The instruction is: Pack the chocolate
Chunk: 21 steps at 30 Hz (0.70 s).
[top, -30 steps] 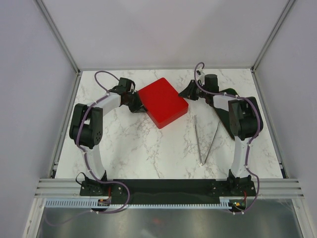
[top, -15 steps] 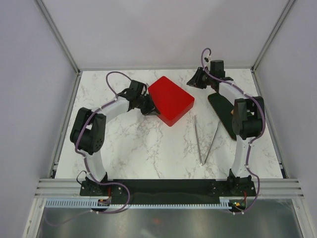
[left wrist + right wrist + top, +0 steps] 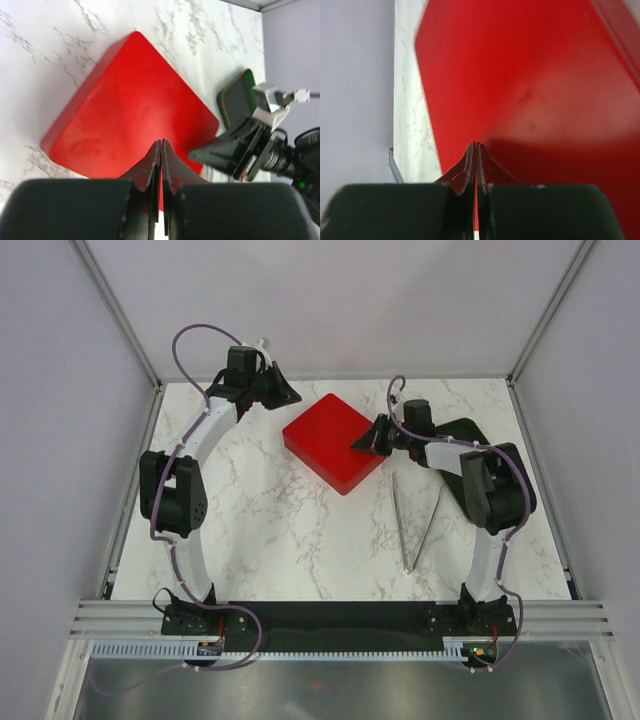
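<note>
No chocolate shows in any view. The red box (image 3: 335,443) lies closed on the marble table; its flat red top also shows in the left wrist view (image 3: 125,115) and fills the right wrist view (image 3: 530,85). My left gripper (image 3: 290,397) is shut and empty, raised near the back wall, up and left of the box; in its own view the gripper (image 3: 161,142) hangs above the box. My right gripper (image 3: 358,445) is shut and empty at the box's right edge, low over the lid (image 3: 476,145). It also shows in the left wrist view (image 3: 200,152).
A dark oval tray (image 3: 470,435) lies at the back right behind the right arm, and it shows in the left wrist view (image 3: 237,97). Two thin metal rods (image 3: 398,520) (image 3: 428,525) lie on the table right of centre. Frame posts and walls bound the table.
My left gripper left the box's left edge and rose to the back left. My right gripper came down from the back to the box's right edge. The box shifted slightly right.
</note>
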Motion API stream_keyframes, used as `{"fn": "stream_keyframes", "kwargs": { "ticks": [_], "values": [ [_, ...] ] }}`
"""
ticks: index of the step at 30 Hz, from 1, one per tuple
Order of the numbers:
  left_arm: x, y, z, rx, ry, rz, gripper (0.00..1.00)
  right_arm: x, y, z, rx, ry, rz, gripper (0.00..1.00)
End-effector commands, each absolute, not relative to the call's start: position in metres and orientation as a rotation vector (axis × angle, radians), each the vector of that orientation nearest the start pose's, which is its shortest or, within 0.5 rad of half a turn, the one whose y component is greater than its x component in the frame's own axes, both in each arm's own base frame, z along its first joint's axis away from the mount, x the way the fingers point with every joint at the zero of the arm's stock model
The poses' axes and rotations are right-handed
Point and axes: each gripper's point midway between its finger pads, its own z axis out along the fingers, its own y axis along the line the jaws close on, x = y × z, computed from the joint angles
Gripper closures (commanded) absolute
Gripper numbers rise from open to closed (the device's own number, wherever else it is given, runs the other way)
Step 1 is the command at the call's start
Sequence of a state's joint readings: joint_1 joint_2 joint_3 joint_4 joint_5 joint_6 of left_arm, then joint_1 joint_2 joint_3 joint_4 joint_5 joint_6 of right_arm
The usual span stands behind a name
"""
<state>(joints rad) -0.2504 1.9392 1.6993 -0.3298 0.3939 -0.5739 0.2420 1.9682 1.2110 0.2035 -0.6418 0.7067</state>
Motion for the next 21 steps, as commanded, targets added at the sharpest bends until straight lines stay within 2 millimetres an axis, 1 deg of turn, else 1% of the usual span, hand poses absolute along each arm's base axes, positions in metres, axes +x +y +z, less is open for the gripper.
{"fn": "stream_keyframes", "kwargs": {
  "ticks": [1,2,3,4,6,7,8,9,10,11,12,13,14,15,16,17,18,19,20,21],
  "values": [
    [0.511,-0.210,0.134,-0.094,2.360,-0.778,0.94,0.437,0.247,0.055,0.153,2.287,1.305,1.00],
    [0.511,-0.207,0.112,-0.115,2.403,-0.764,0.94,0.434,0.244,0.043,0.160,2.314,1.295,1.00],
    [0.509,-0.206,0.101,-0.126,2.426,-0.758,0.94,0.430,0.241,0.029,0.177,2.337,1.293,1.00],
    [0.503,-0.203,0.085,-0.141,2.462,-0.743,0.94,0.428,0.239,0.025,0.177,2.344,1.289,1.00],
    [0.499,-0.196,0.067,-0.178,2.501,-0.699,0.94,0.430,0.235,0.024,0.149,2.361,1.259,1.00],
    [0.493,-0.194,0.057,-0.200,2.528,-0.679,0.94,0.432,0.235,0.026,0.130,2.368,1.244,1.00],
    [0.490,-0.189,0.051,-0.226,2.543,-0.647,0.94,0.436,0.232,0.025,0.099,2.372,1.208,1.00],
    [0.480,-0.185,0.041,-0.275,2.582,-0.626,0.94,0.442,0.230,0.029,0.096,2.384,1.191,1.00],
    [0.474,-0.181,0.037,-0.308,2.600,-0.607,0.94,0.446,0.227,0.030,0.094,2.385,1.175,1.00],
    [0.469,-0.176,0.032,-0.345,2.611,-0.572,0.94,0.453,0.220,0.030,0.113,2.382,1.151,1.00],
    [0.464,-0.175,0.029,-0.389,2.616,-0.570,0.95,0.459,0.216,0.028,0.123,2.384,1.147,1.00],
    [0.450,-0.173,0.023,-0.409,2.639,-0.561,0.95,0.462,0.213,0.026,0.134,2.386,1.150,1.00],
    [0.444,-0.174,0.020,-0.421,2.645,-0.557,0.94,0.468,0.206,0.023,0.152,2.389,1.139,1.00],
    [0.430,-0.175,0.016,-0.429,2.664,-0.556,0.95,0.474,0.201,0.019,0.154,2.402,1.106,1.00],
    [0.424,-0.174,0.013,-0.471,2.668,-0.546,0.95,0.480,0.198,0.017,0.163,2.417,1.080,1.00],
    [0.418,-0.175,0.012,-0.482,2.670,-0.557,0.95,0.481,0.196,0.012,0.157,2.423,1.059,1.00],
    [0.412,-0.179,0.013,-0.478,2.663,-0.592,0.95,0.488,0.195,0.017,0.145,2.419,1.045,1.00],
    [0.403,-0.181,0.009,-0.478,2.662,-0.620,0.95,0.493,0.193,0.017,0.124,2.415,1.023,1.00],
    [0.402,-0.185,0.023,-0.461,2.633,-0.669,0.95,0.495,0.192,0.013,0.116,2.435,1.007,1.00],
    [0.403,-0.188,0.033,-0.437,2.612,-0.692,0.94,0.501,0.192,0.022,0.100,2.435,0.997,1.00]
  ]
}}
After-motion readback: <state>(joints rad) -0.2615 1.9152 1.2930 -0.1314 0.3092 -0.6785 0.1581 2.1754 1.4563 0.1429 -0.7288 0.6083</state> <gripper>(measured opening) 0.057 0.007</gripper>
